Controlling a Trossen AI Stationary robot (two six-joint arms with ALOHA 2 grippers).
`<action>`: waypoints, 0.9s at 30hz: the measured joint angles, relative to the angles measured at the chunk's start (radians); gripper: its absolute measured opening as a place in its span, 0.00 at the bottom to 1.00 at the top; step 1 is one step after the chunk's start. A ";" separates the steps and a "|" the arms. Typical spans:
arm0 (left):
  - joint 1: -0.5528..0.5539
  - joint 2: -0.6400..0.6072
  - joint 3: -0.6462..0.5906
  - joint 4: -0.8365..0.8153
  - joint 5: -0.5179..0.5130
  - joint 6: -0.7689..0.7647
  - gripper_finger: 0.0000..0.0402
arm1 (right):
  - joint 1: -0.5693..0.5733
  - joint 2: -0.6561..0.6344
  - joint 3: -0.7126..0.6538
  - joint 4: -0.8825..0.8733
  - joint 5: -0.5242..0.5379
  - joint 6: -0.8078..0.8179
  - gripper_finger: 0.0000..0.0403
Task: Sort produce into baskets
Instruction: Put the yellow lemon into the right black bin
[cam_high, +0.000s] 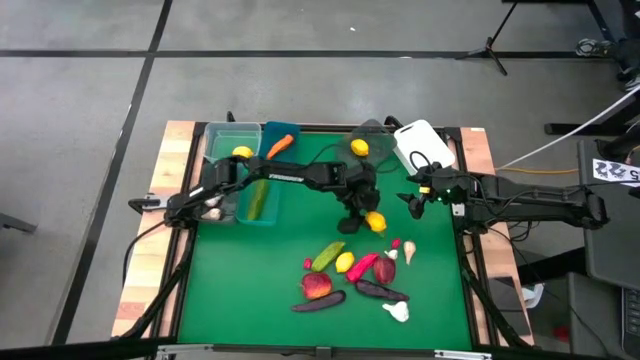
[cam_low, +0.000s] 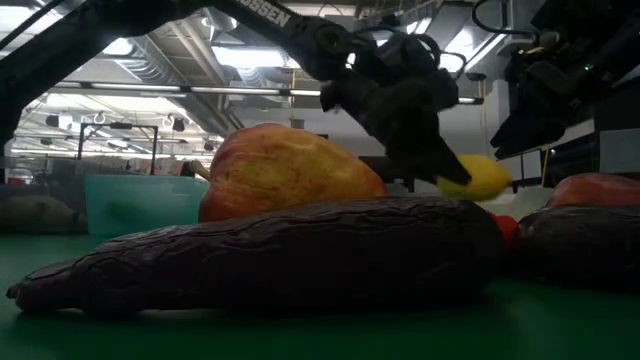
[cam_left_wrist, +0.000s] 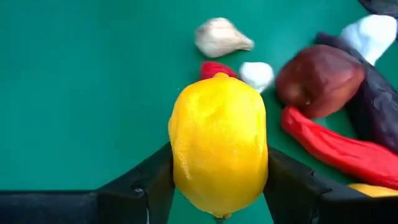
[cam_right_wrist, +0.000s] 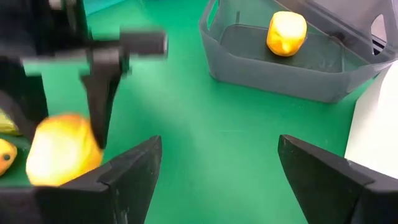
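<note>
My left gripper (cam_high: 371, 220) is shut on a yellow lemon (cam_left_wrist: 219, 149) near the middle of the green mat; the lemon also shows in the low view (cam_low: 475, 178) and the right wrist view (cam_right_wrist: 59, 149). My right gripper (cam_right_wrist: 217, 180) is open and empty at the mat's right side (cam_high: 415, 205). A grey tub (cam_right_wrist: 286, 56) at the far edge holds one lemon (cam_right_wrist: 286, 32). A pile of produce lies near the front: an apple (cam_high: 316, 286), eggplants (cam_high: 381, 291), a pepper (cam_high: 362, 267), a cucumber (cam_high: 327, 256), garlic (cam_high: 397, 311). My left gripper pinches the lemon between its two fingers (cam_left_wrist: 149, 180), on its two opposite sides near its middle (cam_left_wrist: 180, 168). The fingers come from above, pointing down. In the low view the lemon hangs at the fingers' free ends, lifted clear of the mat.
At the far left stand a clear green tub with a lemon (cam_high: 232, 145), a blue tub with a carrot (cam_high: 280, 143) and a teal tub with a cucumber (cam_high: 260, 200). A white board (cam_high: 425, 145) stands at the far right. Bare mat lies between the tubs and the pile.
</note>
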 joint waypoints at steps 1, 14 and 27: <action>0.006 -0.015 0.000 -0.018 -0.023 -0.005 0.50 | 0.000 0.000 0.000 0.000 0.000 0.000 0.79; 0.093 -0.134 0.001 -0.093 -0.592 -0.180 0.50 | 0.000 0.000 0.000 0.001 0.012 -0.003 0.79; 0.180 -0.125 -0.035 -0.034 -0.715 -0.451 0.50 | 0.000 0.000 0.000 0.002 0.019 -0.003 0.79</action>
